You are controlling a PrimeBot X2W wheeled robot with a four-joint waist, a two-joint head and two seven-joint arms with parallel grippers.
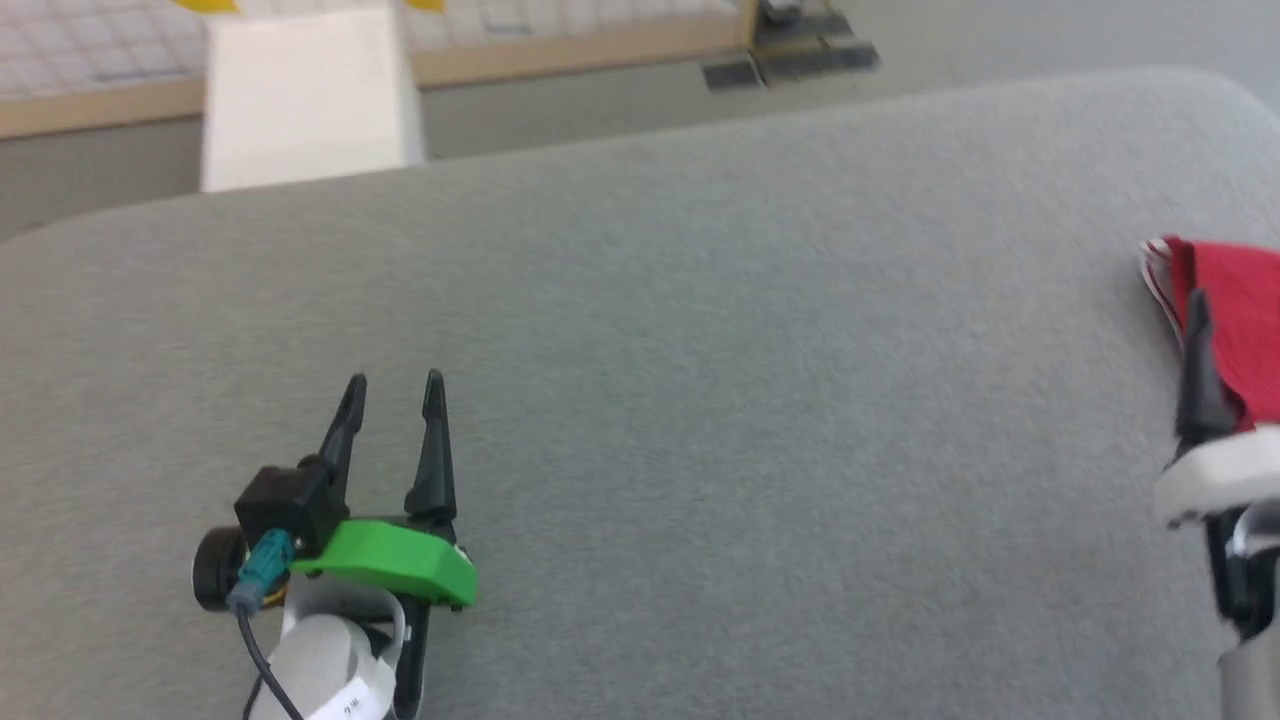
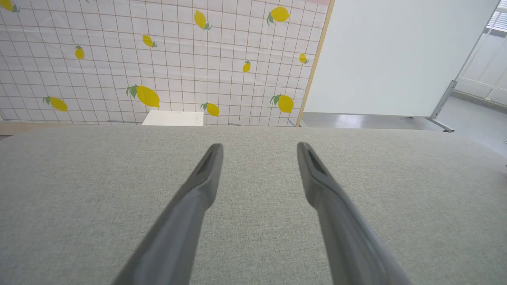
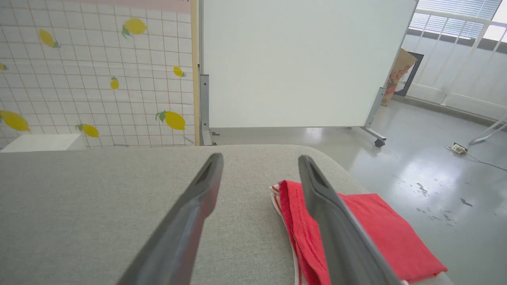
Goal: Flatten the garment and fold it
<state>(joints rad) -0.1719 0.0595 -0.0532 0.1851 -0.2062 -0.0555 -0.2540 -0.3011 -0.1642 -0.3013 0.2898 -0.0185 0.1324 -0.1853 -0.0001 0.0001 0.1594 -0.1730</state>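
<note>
Plainly, the right gripper [image 3: 259,160] has its two dark fingers spread wide and grips nothing. Its right finger crosses in front of the folded red jersey [image 3: 368,225], whose white, red-striped edge shows on the side towards the gap. The left gripper [image 1: 395,385] is likewise spread wide and empty, over bare grey cloth. The jersey lies at the right end of the grey upholstered table [image 1: 700,330], near its rounded corner and well apart from the left gripper.

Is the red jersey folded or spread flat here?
Folded: the garment lies as a compact red rectangle, with stacked layers and striped trim showing along its left edge in the right wrist view, near the right end of the grey surface.
</note>
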